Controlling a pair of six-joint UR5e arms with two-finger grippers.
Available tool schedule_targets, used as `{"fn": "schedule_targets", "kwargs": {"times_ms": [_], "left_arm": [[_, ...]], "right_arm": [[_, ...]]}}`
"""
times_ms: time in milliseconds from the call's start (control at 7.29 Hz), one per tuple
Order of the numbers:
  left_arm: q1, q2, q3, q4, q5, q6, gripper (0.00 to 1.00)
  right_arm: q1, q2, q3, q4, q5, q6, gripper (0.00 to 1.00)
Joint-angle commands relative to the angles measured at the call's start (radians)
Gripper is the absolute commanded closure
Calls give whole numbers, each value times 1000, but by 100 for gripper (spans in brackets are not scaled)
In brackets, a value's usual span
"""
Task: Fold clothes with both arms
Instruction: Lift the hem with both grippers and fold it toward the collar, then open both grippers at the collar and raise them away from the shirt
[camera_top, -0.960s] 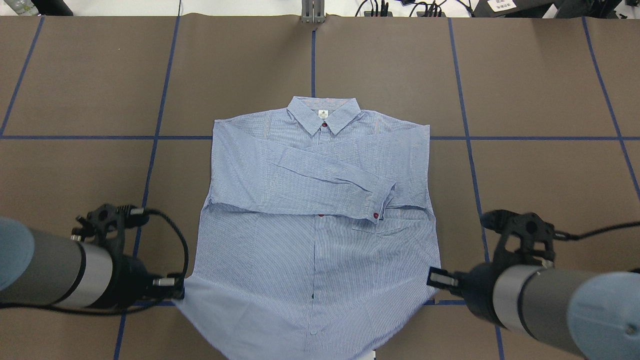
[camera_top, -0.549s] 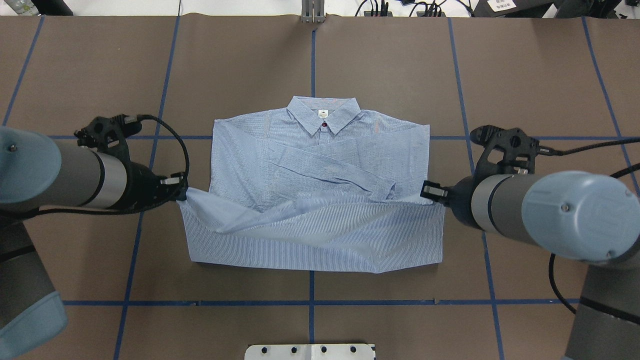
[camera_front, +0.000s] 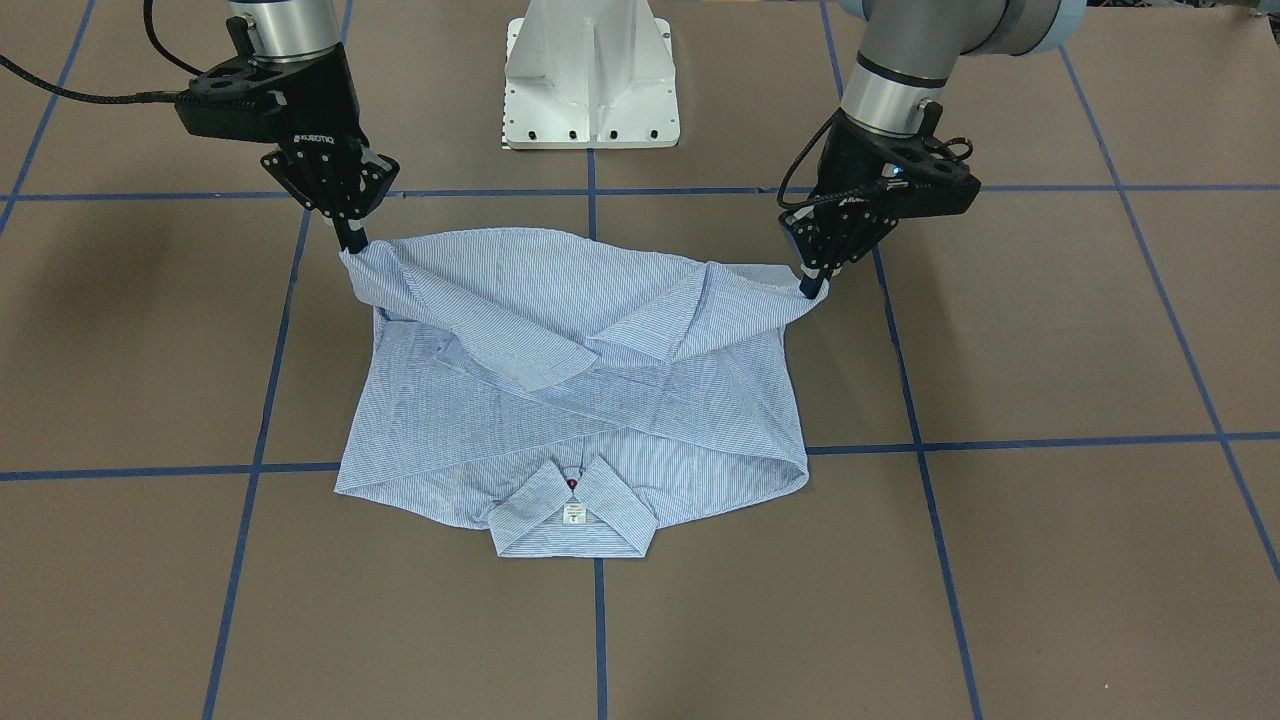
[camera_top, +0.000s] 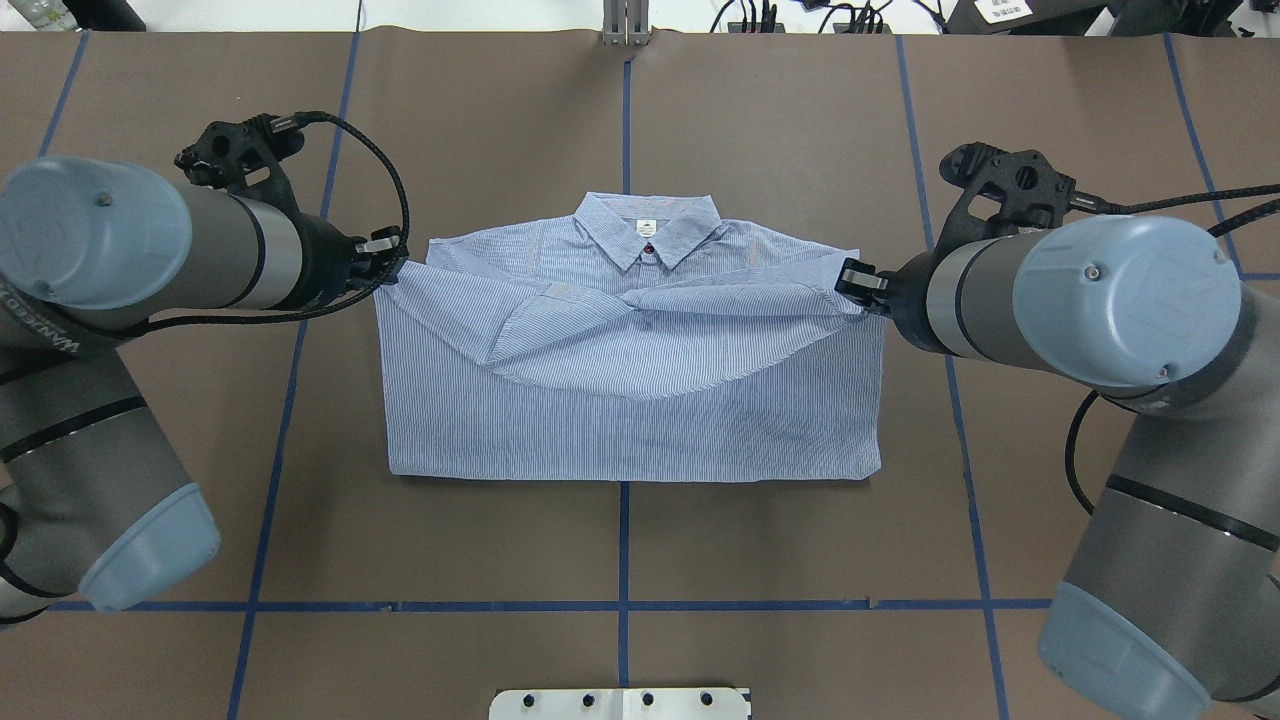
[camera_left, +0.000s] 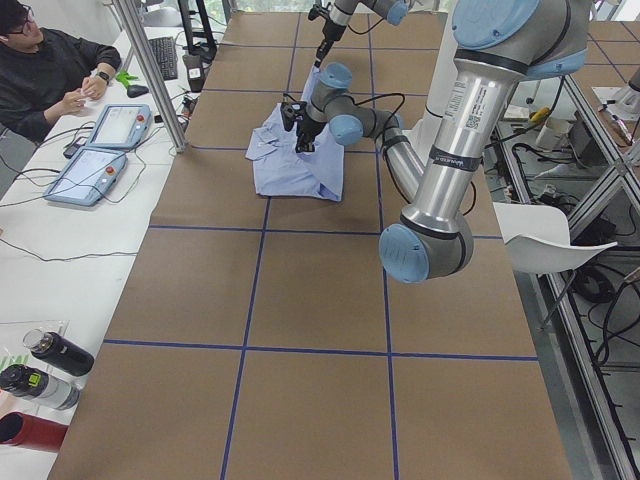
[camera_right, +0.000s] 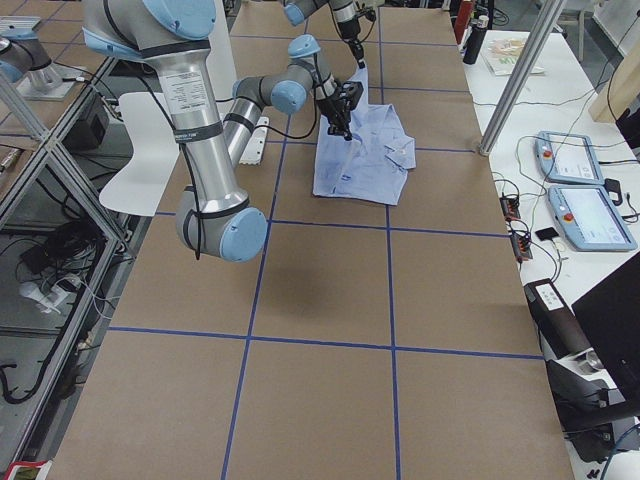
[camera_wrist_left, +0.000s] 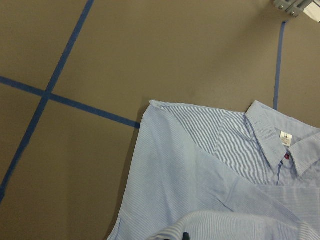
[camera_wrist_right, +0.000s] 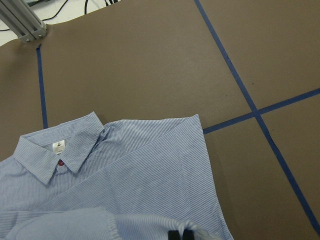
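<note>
Overhead exterior: the striped blue shirt (camera_top: 630, 420) lies at frame centre, lower half doubled up toward the collar (camera_top: 647, 228). Both the left gripper (camera_top: 392, 270) and right gripper (camera_top: 852, 284) stand clamped on a hem corner beside the shoulders; laying the hem flat and releasing look not yet done.

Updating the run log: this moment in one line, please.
left gripper: shut on shirt hem corner | right gripper: shut on other corner | hem: lifted, sagging over shirt body | collar: uncovered
</note>
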Motion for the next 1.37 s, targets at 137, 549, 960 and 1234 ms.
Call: {"fn": "schedule_targets", "kwargs": {"times_ms": [137, 549, 960, 1234], "left_arm": [[-1, -93, 173, -9, 52, 55, 100], [1, -159, 411, -166, 55, 193, 100], [-16, -159, 450, -220, 46, 300, 100], [-18, -159, 471, -223, 46, 303, 100]], "right_arm": [[54, 77, -155, 3, 0, -63, 100], [59, 87, -438, 331, 8, -78, 100], [149, 87, -464, 348, 146, -165, 100], [149, 89, -509, 374, 160, -169, 100]]}}
